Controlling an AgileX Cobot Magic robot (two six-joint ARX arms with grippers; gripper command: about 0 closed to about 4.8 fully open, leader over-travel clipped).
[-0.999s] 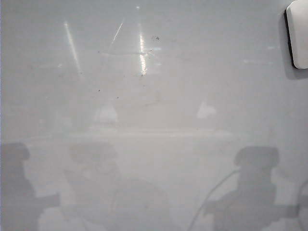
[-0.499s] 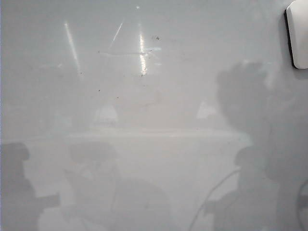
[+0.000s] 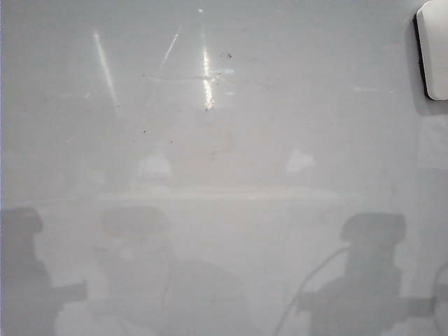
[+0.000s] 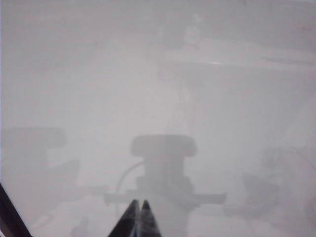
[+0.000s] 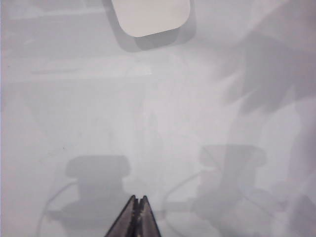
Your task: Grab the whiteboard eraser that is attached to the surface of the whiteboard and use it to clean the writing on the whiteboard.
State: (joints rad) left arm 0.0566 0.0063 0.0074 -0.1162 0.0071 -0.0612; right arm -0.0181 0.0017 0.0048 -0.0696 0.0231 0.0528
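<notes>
The whiteboard [image 3: 280, 126] fills the exterior view, glossy grey-white with light streaks and shadows. The whiteboard eraser [image 3: 434, 49], a white rounded block with a dark edge, sticks to the board at the far right corner. It also shows in the right wrist view, eraser [image 5: 150, 15], well ahead of my right gripper [image 5: 138, 198], which is shut and empty. My left gripper [image 4: 138, 202] is shut too, with only bare board [image 4: 98, 74] ahead of it. No writing shows in these views, only faint smudges [image 3: 210, 147]. Neither gripper appears in the exterior view.
Shadows of the arms and cables lie on the near part of the board [image 3: 371, 273]. Tiny dark specks [image 3: 226, 54] and bright light reflections [image 3: 206, 77] mark its far middle. A broad soft shadow [image 5: 276, 69] falls beside the eraser in the right wrist view.
A large shadow that crossed the right side of the board half a second ago is gone. Both arms and the eraser have stayed where they were.
</notes>
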